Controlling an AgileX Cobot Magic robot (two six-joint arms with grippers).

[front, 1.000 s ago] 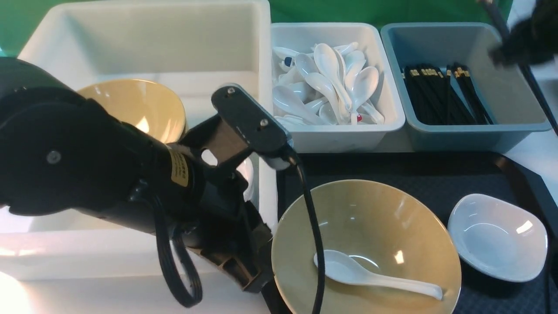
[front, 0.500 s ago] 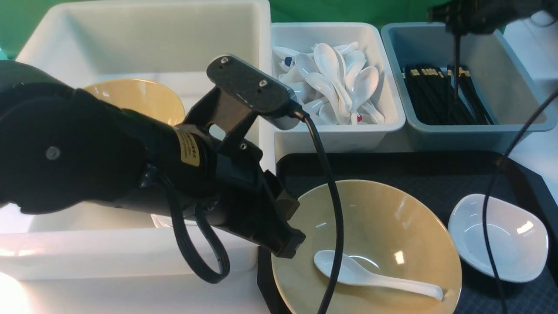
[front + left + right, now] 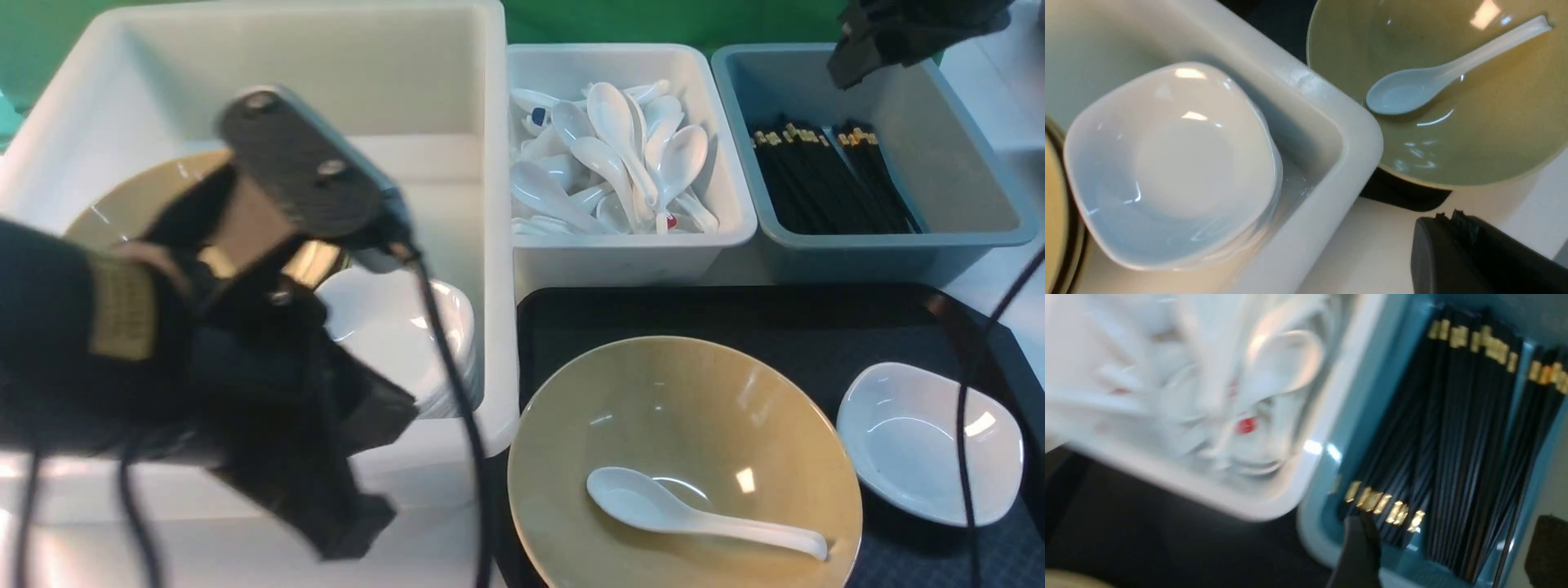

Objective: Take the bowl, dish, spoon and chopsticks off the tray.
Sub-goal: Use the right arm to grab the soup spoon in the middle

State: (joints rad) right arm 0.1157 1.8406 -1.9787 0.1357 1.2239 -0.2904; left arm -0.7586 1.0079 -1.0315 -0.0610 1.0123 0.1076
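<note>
The tan bowl (image 3: pixel 686 425) (image 3: pixel 1474 134) stands on the black tray (image 3: pixel 735 314), with the white spoon (image 3: pixel 694 510) (image 3: pixel 1412 85) lying inside it. On the tray's right sits the small white dish (image 3: pixel 927 441). No chopsticks lie on the tray; black gold-banded chopsticks (image 3: pixel 824 180) (image 3: pixel 1453 428) fill the grey-blue tub. My right gripper (image 3: pixel 857 61) (image 3: pixel 1453 551) hangs open above that tub, holding nothing. My left gripper (image 3: pixel 351 531) (image 3: pixel 1449 214) is shut and empty, raised at the front left, beside the big white tub's near corner and left of the bowl.
The large white tub (image 3: pixel 498 245) on the left holds tan bowls (image 3: pixel 122 204) and a stack of white dishes (image 3: pixel 392 327) (image 3: pixel 1171 163). A smaller white tub (image 3: pixel 629 253) behind the tray is full of spoons. The grey-blue tub (image 3: pixel 963 163) stands at the back right.
My left arm has swung left and up, away from the bowl. My right gripper has opened, and the black stick that hung from it over the grey-blue tub is gone from it.
</note>
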